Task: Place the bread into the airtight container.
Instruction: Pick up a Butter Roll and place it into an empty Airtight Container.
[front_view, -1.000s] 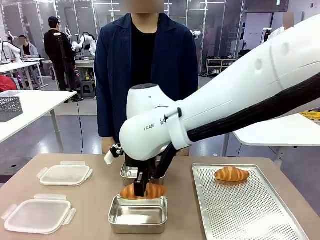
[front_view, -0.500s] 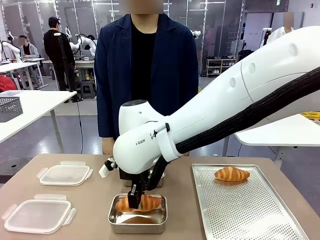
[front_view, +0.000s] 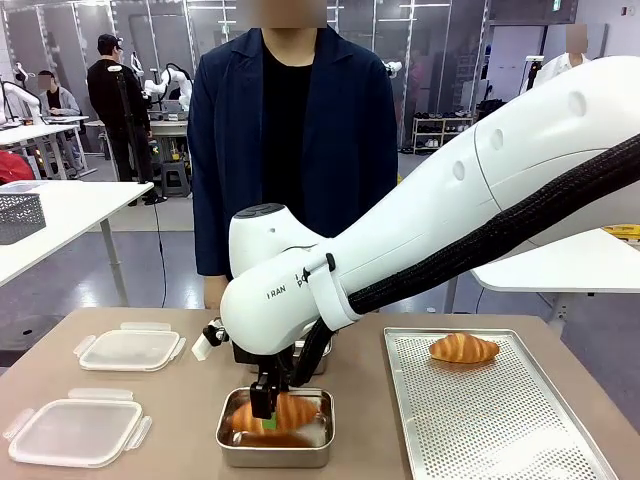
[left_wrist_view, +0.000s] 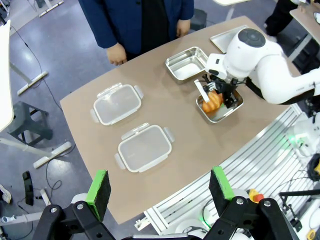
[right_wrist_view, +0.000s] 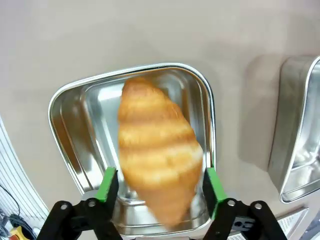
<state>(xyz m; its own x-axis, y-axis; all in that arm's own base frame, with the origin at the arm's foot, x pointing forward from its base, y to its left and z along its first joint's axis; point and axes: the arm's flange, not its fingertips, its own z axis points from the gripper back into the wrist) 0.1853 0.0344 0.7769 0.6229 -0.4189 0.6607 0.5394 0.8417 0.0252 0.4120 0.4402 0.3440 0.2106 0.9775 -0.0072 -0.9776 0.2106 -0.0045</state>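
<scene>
The bread, a golden croissant (front_view: 292, 410) (right_wrist_view: 157, 165) (left_wrist_view: 211, 101), is motion-blurred inside the near steel airtight container (front_view: 275, 455) (right_wrist_view: 65, 125) (left_wrist_view: 227, 112). My right gripper (front_view: 265, 405) (right_wrist_view: 159, 184) (left_wrist_view: 220, 95) hangs just over that container. Its jaws stand open, with a green pad (right_wrist_view: 107, 182) a little clear of the croissant on each side. In the left wrist view, my left gripper (left_wrist_view: 159, 187) is high above the table, open, with nothing between its fingers.
A second croissant (front_view: 463, 348) lies on the perforated tray (front_view: 500, 420) at the right. Another steel container (left_wrist_view: 187, 62) (right_wrist_view: 300, 145) sits just behind the near one. Two clear clip lids (front_view: 130, 350) (front_view: 75, 432) lie at the left. A person (front_view: 290, 130) stands at the far edge.
My right gripper has come down with the croissant from above the container into it. Its jaws have spread and let go of the bread, which is dropping.
</scene>
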